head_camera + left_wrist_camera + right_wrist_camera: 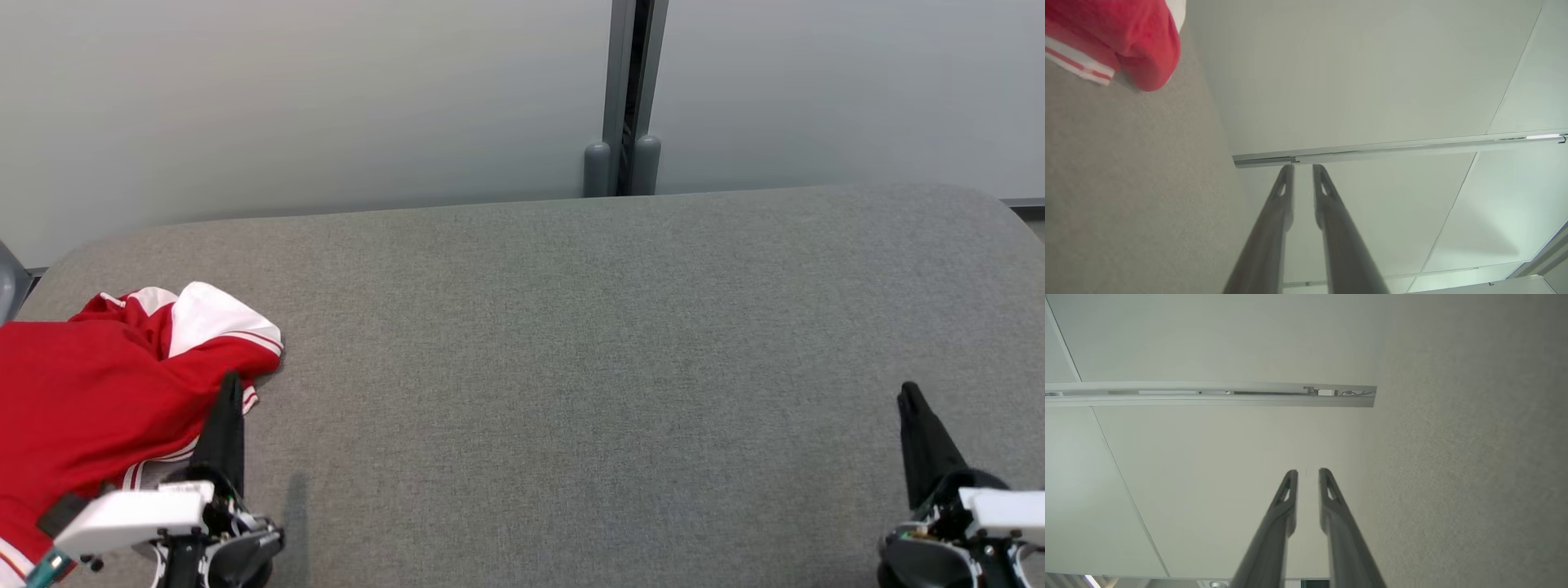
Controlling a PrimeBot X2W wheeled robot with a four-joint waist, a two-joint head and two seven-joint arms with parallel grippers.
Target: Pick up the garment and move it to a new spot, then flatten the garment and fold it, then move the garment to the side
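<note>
In the head view, the red and white garment [98, 392] lies crumpled at 9 o'clock on the grey bench [571, 367], running off the picture's edge. The left end effector [232, 388] stands at 7 o'clock, its dark tip overlapping the garment's near hem. The right end effector [908, 394] stands at 4 o'clock over bare bench, well apart from the garment. We see both edge-on here, so this view does not show their gaps. A pale wall [326, 98] rises at 12 o'clock, split by a grey post [627, 98].

In the left wrist view, we see the left end effector [1303, 169] slightly spread, a narrow gap between its tips, pinching nothing. The garment [1139, 49] sits at 10 o'clock on the bench [1126, 183], clear of the fingers [1286, 192]. A rail [1392, 149] crosses just past the tips.

In the right wrist view, the right end effector [1307, 473] is likewise slightly spread and empty. The bench [1474, 477] lies at 3 o'clock, a rail [1208, 394] at 11 o'clock.
</note>
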